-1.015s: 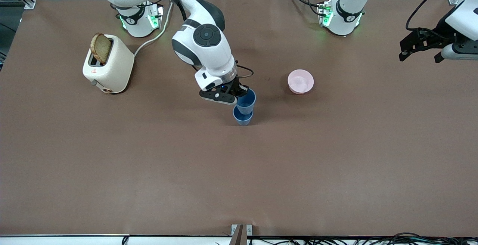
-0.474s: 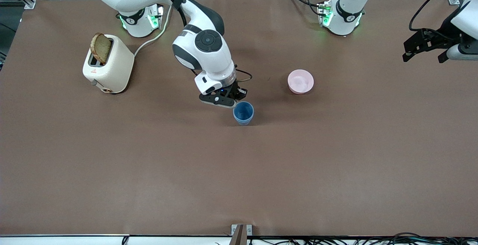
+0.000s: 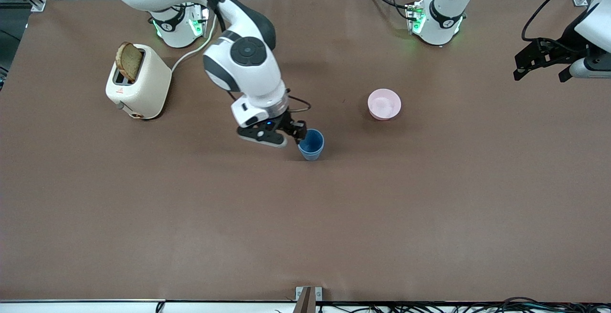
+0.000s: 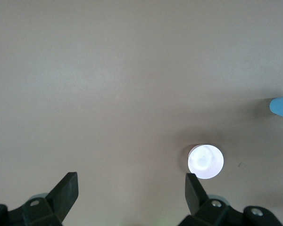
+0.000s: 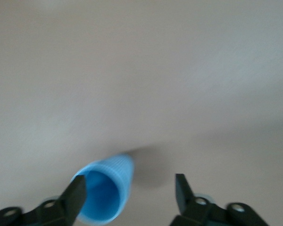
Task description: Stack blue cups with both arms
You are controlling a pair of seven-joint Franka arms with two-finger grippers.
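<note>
The blue cups (image 3: pixel 311 144) stand nested as one stack at the middle of the table; I cannot tell them apart. My right gripper (image 3: pixel 292 136) is open, well above the table, above and beside the stack on the side toward the right arm's end. In the right wrist view the stack (image 5: pixel 104 190) shows between the open fingers, close against one fingertip (image 5: pixel 78 188), and the right gripper (image 5: pixel 129 188) holds nothing. My left gripper (image 3: pixel 540 74) is open and empty, waiting high over the left arm's end of the table; it also shows in the left wrist view (image 4: pixel 132 183).
A pink bowl (image 3: pixel 384 104) sits between the stack and the left arm's base; it also shows in the left wrist view (image 4: pixel 205 161). A cream toaster (image 3: pixel 138 84) with a slice of bread stands near the right arm's base, its cord running toward that base.
A second ago the right gripper held the upper cup tilted over the lower one. The cup has since dropped into the lower one, and the gripper has let go and slid toward the right arm's end.
</note>
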